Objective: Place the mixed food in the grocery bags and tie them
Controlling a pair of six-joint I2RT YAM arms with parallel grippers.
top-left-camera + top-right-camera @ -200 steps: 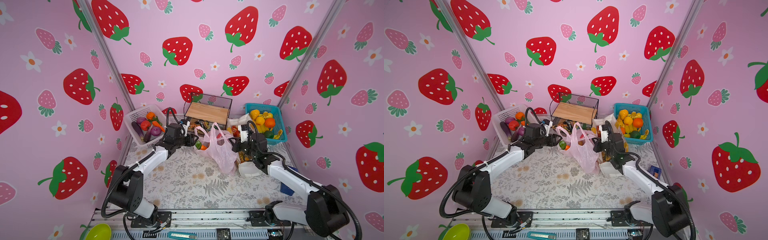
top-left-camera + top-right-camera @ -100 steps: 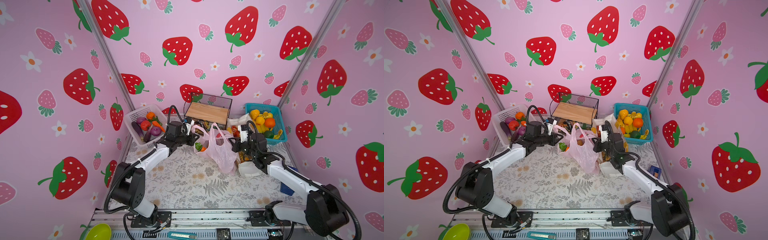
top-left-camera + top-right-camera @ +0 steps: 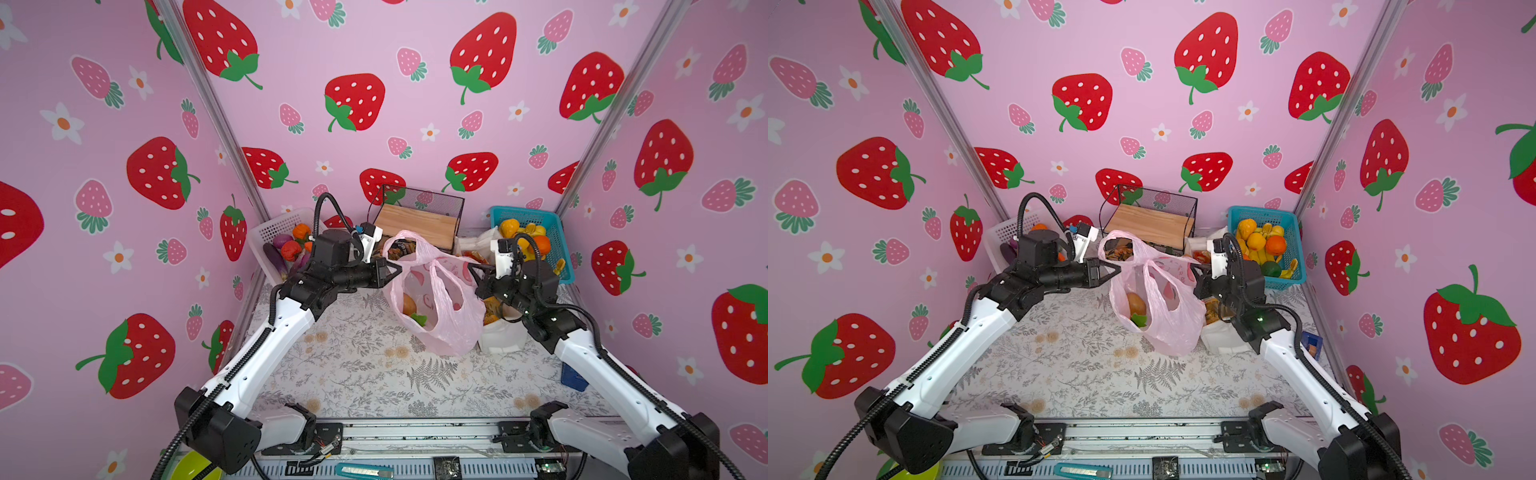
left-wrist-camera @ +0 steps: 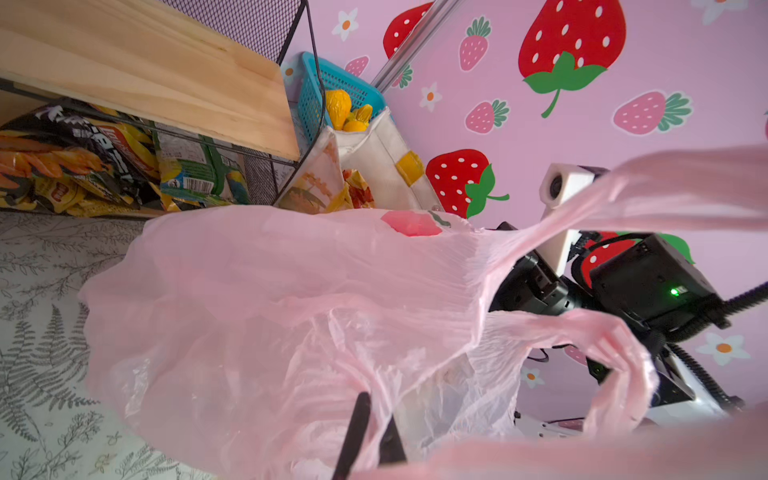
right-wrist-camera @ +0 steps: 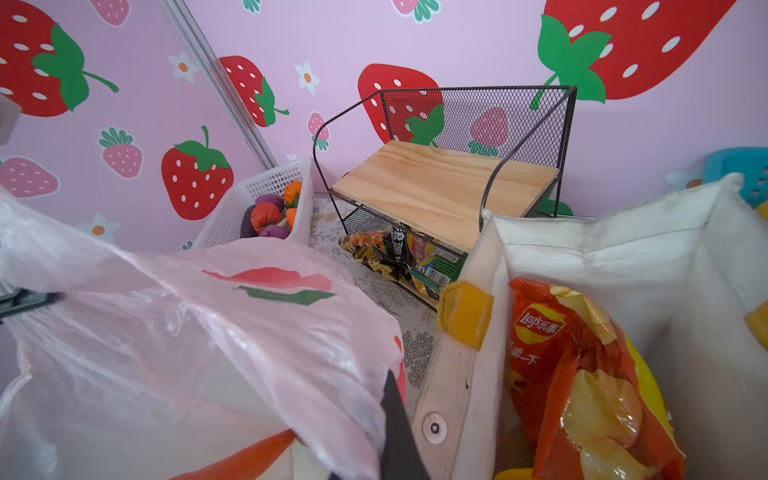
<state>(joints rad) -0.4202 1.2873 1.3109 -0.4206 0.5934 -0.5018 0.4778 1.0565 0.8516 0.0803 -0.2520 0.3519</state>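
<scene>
The white tote holds a snack packet and is untied. The pink bag beside it, mid-table, holds a few toy pieces. My left gripper and right gripper are pinched on its rim, seemingly. More vegetables wait in the basket.

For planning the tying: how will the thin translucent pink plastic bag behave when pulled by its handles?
The pink plastic bag is probably floppy: its film wrinkles and sags. Likely light, few toy vegetables inside. Its stretched handle may tear.

pink bag half hides the left tool.
</scene>
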